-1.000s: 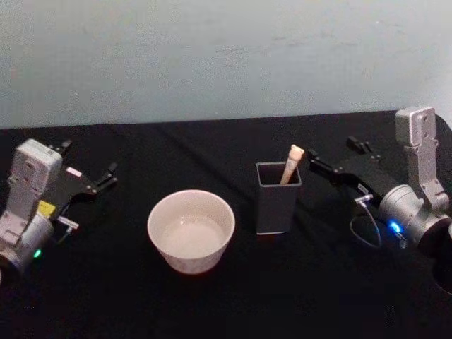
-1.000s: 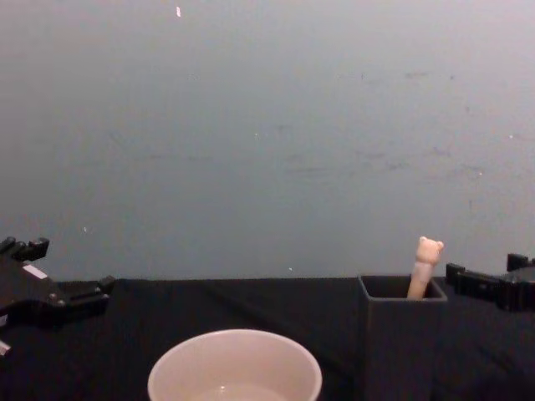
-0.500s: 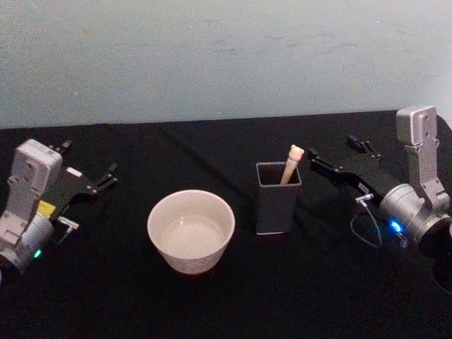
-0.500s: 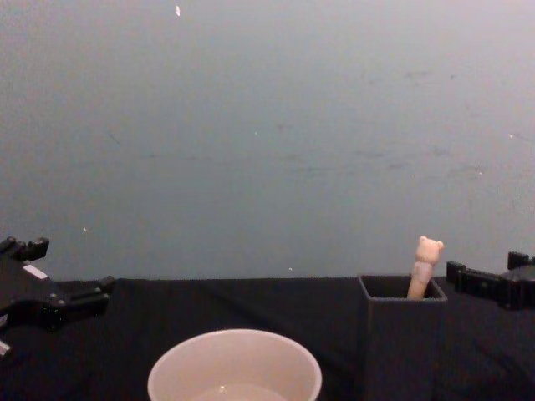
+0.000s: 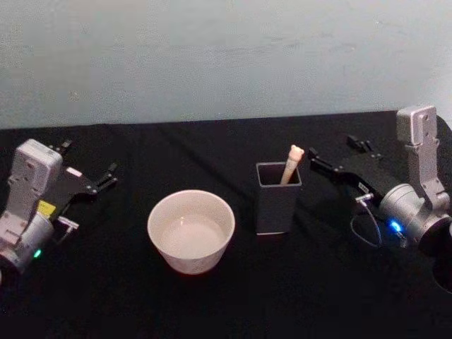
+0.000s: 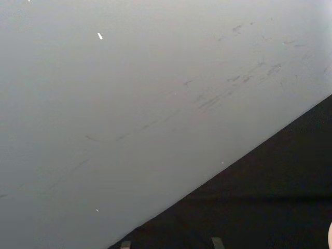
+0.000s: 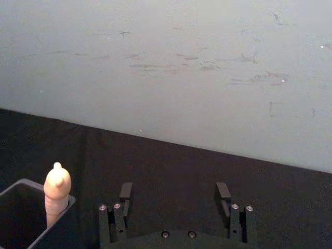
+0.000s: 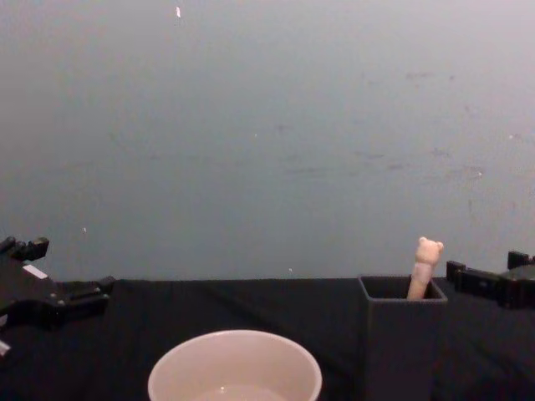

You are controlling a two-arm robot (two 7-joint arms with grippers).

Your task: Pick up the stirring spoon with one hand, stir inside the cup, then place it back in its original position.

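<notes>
The stirring spoon point(image 5: 292, 164) stands in the dark grey square holder point(image 5: 277, 199), its original position, with the beige bear-head handle leaning out at the back right corner. The bear head point(image 8: 428, 251) rises above the holder point(image 8: 401, 342) in the chest view. The cream cup point(image 5: 191, 229) sits left of the holder with pale liquid inside. My right gripper point(image 5: 335, 152) hovers open just right of the spoon, apart from it. In the right wrist view the right gripper point(image 7: 174, 192) is open, with the spoon point(image 7: 57, 187) off to one side. My left gripper point(image 5: 88, 159) rests open at the far left.
A black cloth point(image 5: 233, 304) covers the table, and a pale grey wall point(image 5: 226, 56) runs behind it. The cup's rim point(image 8: 236, 368) sits low in the chest view. Open cloth lies between the cup and the left arm and in front of both vessels.
</notes>
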